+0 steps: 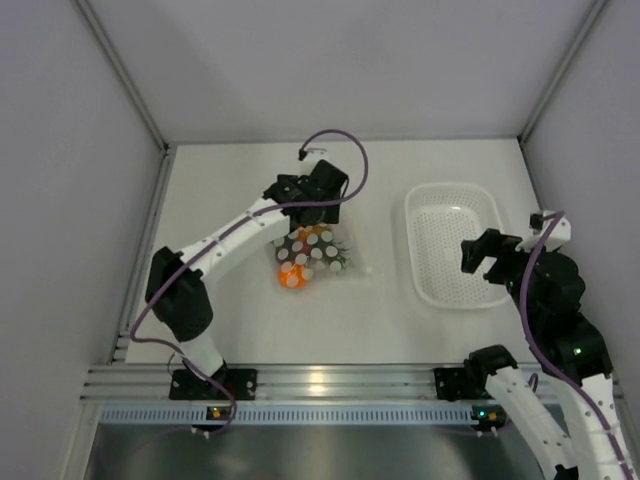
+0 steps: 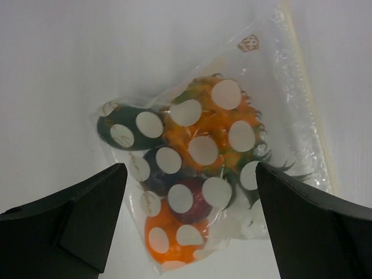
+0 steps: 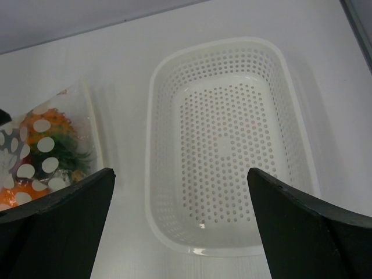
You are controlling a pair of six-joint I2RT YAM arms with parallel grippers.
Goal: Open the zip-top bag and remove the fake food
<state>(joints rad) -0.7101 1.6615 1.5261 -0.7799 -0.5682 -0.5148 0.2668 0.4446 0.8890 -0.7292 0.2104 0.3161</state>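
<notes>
The zip-top bag [image 1: 322, 256] lies flat on the white table, clear with white dots. In the left wrist view the bag [image 2: 273, 70] has its zip strip [image 2: 305, 99] along the right edge. Inside it are a pineapple [image 2: 218, 125], a round orange fruit [image 2: 168, 235], a dark brown piece [image 2: 195, 200] and a dark green piece [image 2: 107, 125]. My left gripper [image 2: 192, 168] is open and hovers over the bag, apart from it; it also shows in the top view [image 1: 312, 215]. My right gripper [image 3: 180, 174] is open and empty above the basket.
A white perforated basket [image 1: 412, 235] stands right of the bag, with nothing in it; it fills the right wrist view [image 3: 152, 116], where the bag [image 3: 84, 110] shows at the left. Grey walls enclose the table on three sides.
</notes>
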